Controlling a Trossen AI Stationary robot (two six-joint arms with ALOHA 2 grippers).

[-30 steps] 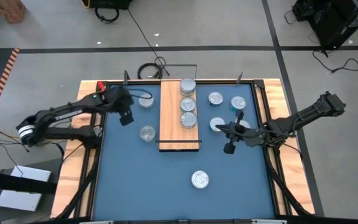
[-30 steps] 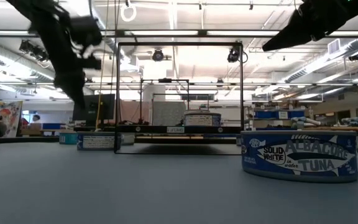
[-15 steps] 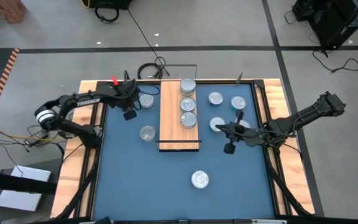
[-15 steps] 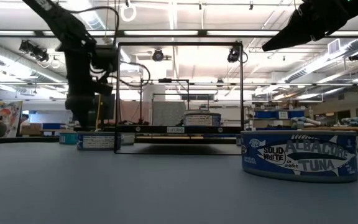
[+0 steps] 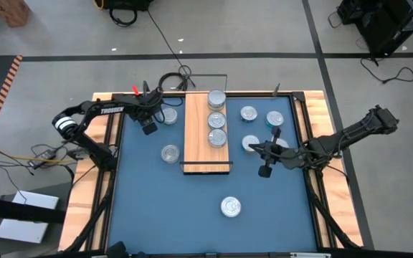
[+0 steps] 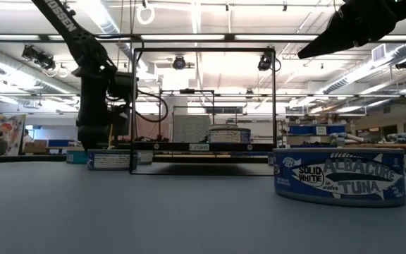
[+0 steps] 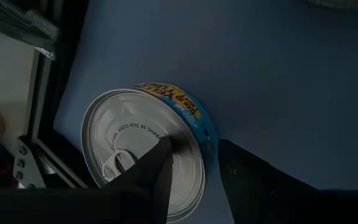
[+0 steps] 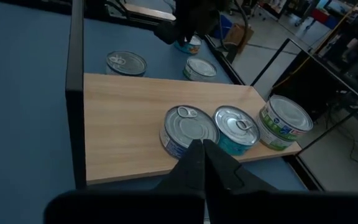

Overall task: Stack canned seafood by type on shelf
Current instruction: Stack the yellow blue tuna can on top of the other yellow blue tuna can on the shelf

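Risk sits with your left gripper [image 5: 149, 127], which hangs low over the tin [image 7: 146, 149] at the table's far left corner, just beside the black frame rail [image 7: 47, 112]. In the left wrist view its fingers are spread, one over the lid and the other outside the teal wall, so nothing is gripped. Close from this offset and you would likely pinch the rim (not the body), tipping the tin or skidding it into the rail. A second tin [image 5: 169, 153] lies near, toward you.

Four tins [image 5: 216, 119] already stand on the shelf [image 5: 197, 143], so any carry across could knock them. Your right gripper [image 5: 264, 160] waits clenched and empty above the table, among the loose tins [image 5: 249, 113] right of the shelf.
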